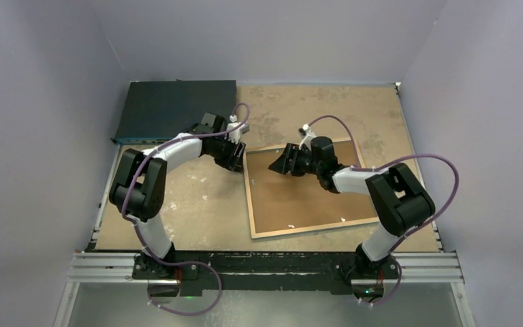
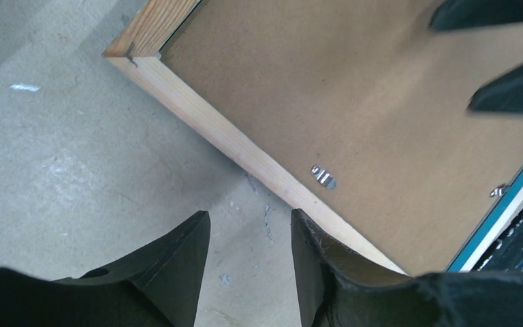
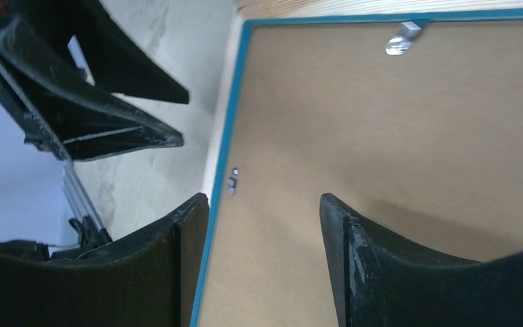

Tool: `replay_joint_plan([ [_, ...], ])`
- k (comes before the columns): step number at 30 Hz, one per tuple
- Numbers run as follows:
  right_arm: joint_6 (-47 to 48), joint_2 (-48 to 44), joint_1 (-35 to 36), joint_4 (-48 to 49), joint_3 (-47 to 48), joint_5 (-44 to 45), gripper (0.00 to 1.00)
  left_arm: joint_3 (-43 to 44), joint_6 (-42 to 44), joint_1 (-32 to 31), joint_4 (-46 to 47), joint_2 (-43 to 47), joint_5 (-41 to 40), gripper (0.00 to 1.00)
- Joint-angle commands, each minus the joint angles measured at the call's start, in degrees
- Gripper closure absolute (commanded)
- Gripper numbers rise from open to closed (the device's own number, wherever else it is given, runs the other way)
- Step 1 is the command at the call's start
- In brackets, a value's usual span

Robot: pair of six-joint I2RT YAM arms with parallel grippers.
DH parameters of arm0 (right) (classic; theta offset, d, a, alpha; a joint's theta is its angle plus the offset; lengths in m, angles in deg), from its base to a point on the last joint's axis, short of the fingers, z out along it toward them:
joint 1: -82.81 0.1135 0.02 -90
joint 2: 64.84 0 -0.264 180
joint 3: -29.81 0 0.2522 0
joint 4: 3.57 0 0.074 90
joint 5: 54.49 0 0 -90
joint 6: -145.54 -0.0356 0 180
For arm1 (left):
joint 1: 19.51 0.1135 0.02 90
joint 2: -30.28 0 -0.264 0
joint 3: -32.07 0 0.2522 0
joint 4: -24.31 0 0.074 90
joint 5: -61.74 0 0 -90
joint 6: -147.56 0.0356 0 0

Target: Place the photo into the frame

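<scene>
1. While the frame (image 1: 306, 230) lies face down near the middle of the table (image 1: 197, 204), a brown backing board (image 1: 299, 197) sits inside its wood rim.
2. No view shows the photo. I cannot tell if it is under the board.
3. The left jaws are part way open and hold nothing. They hang just by the frame's far left corner, with one finger right at the rim.
4. The right jaws are open and hold nothing too. They hang over the board, near the frame's blue edge.
5. I think the job now is at the back of the frame, by the small metal clips (image 2: 323, 177).
6. Next, the jaws likely must turn a clip or lift the board. That calls for soft, careful pushes so the frame does not slide.
7. The table is tan, worn and patchy. A dark flat box (image 1: 173, 109) lies at its far left corner, and pale plain walls stand around it.
</scene>
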Motion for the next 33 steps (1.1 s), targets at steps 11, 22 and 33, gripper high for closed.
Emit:
replay_joint_plan([
  [11,-2.53,10.20,7.48,14.27,4.53,-10.51,0.44,-0.82,-5.99,0.48,7.58,-4.79,4.92,0.77],
  [22,-2.95,14.60,10.97,15.99,4.85,-11.15,0.49,-2.09,-5.45,0.56,7.74,-5.48,4.16,0.86],
  [33,-2.54,15.66,12.20,15.61,4.97,-10.03,0.51,-3.04,-5.67,0.54,8.14,-5.35,4.41,0.92],
])
